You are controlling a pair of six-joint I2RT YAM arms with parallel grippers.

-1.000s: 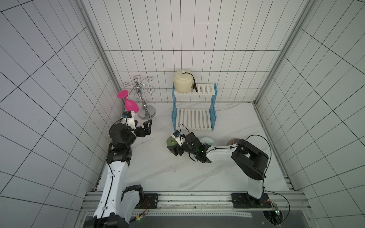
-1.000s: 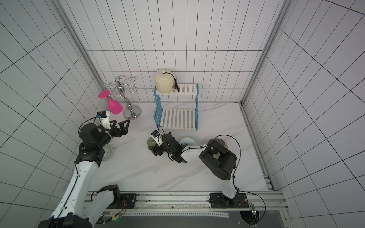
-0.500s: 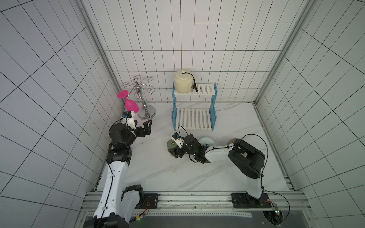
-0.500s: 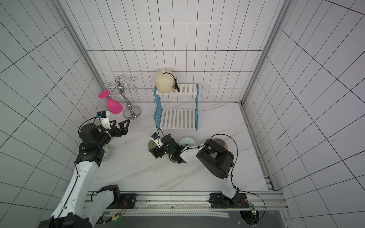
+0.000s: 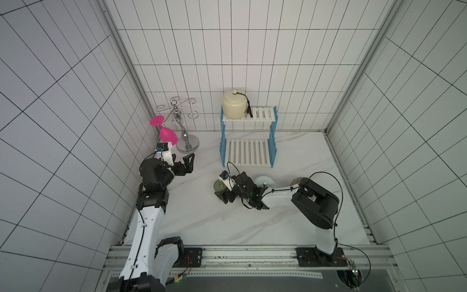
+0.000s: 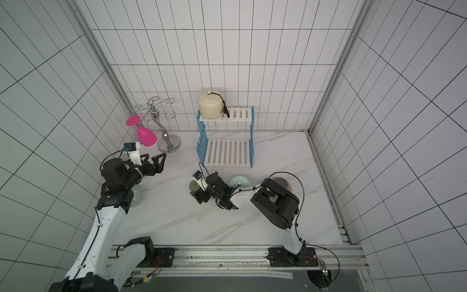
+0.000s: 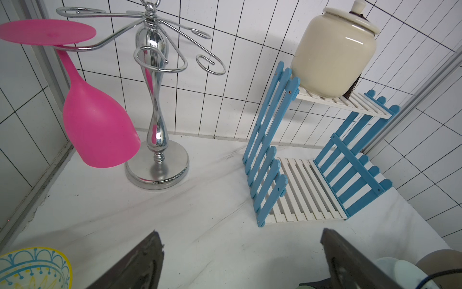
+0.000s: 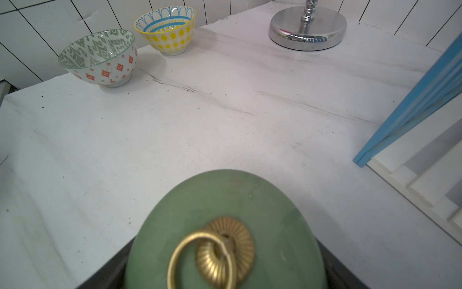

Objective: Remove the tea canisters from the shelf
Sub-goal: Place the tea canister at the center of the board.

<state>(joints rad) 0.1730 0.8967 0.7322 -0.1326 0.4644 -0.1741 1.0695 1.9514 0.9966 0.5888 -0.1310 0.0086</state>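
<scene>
- The left gripper hovers over the white marble table near the left wall. Its fingers are spread wide and nothing is between them.
- Two patterned bowls sit by that wall: a green-patterned bowl and a yellow-and-blue bowl, just beside each other.
- A pink goblet hangs upside down from the chrome stand in the back left corner.
- The shelf stands against the back wall. The cream canister sits upright at the left end of its upper board, a dark tassel hanging at its side.
- The green canister stands on the table in front of the shelf, off its boards, its brass ring lying on the lid.
- The right gripper straddles the green canister, one dark finger on each side. I cannot tell whether they press it or stand just clear.
- The pale blue canister and the tan canister with its brown lid rest on the table further right, each partly hidden by the right arm.
</scene>
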